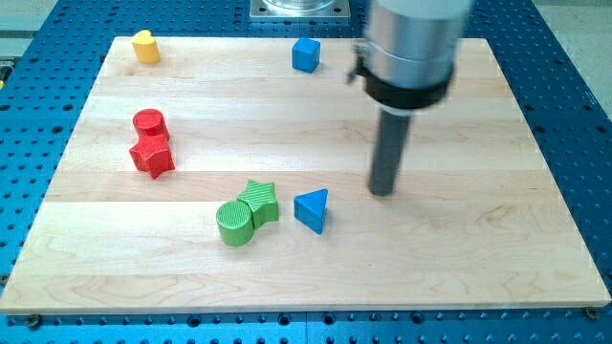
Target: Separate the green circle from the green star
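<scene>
The green circle point(233, 223) lies on the wooden board point(459, 258) below the middle, touching the green star point(259, 202) at its upper right. My tip point(382, 192) rests on the board to the right of both, well apart from them. A blue triangle point(313, 209) lies between my tip and the green star.
A red circle point(149, 122) and a red star point(152, 155) touch each other at the view's left. A yellow block point(145, 46) sits at the top left corner. A blue cube point(305, 54) sits at the top middle. The board rests on a blue perforated table point(574, 115).
</scene>
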You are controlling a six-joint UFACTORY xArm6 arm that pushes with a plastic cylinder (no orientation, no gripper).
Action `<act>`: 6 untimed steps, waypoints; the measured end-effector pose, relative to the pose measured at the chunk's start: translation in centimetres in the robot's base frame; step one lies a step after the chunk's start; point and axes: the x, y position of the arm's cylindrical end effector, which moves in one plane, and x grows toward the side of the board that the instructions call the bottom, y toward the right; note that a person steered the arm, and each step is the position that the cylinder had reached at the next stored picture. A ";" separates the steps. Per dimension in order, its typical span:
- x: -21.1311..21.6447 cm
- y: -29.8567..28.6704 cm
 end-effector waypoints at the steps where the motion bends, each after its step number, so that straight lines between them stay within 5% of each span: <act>1: 8.2 -11.9; 2: 6.2 -21.1; 4: 8.9 -13.0; 6: -0.1 -29.6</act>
